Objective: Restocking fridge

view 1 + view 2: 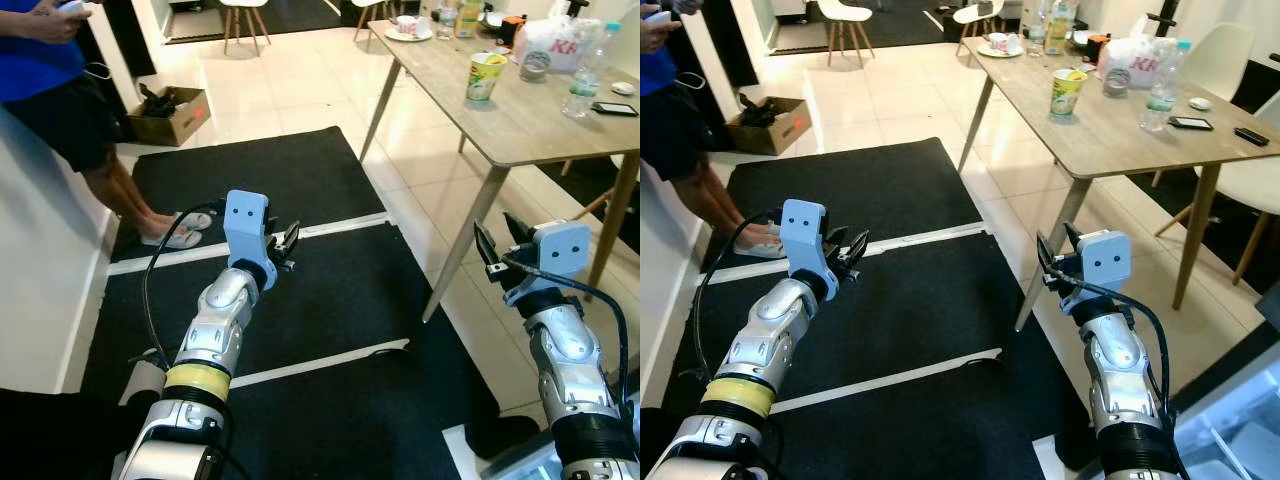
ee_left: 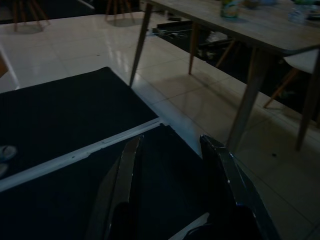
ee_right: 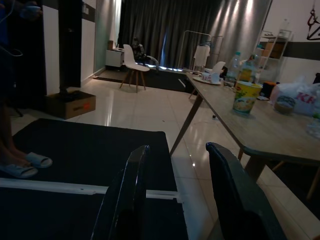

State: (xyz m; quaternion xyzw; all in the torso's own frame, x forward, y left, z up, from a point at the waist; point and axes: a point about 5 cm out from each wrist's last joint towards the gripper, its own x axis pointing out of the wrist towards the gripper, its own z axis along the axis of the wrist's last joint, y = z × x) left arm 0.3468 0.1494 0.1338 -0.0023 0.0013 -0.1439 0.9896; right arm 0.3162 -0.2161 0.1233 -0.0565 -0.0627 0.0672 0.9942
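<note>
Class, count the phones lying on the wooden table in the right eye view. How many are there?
2. One phone lies near the table's right edge beside the water bottle; the other lies further right, at the corner. Clutter may hide more.

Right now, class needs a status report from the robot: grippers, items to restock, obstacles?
Left gripper raised over black mat, right gripper raised over tiled floor, jaws open, empty. Cup and bottles on table. Person standing left.
</note>
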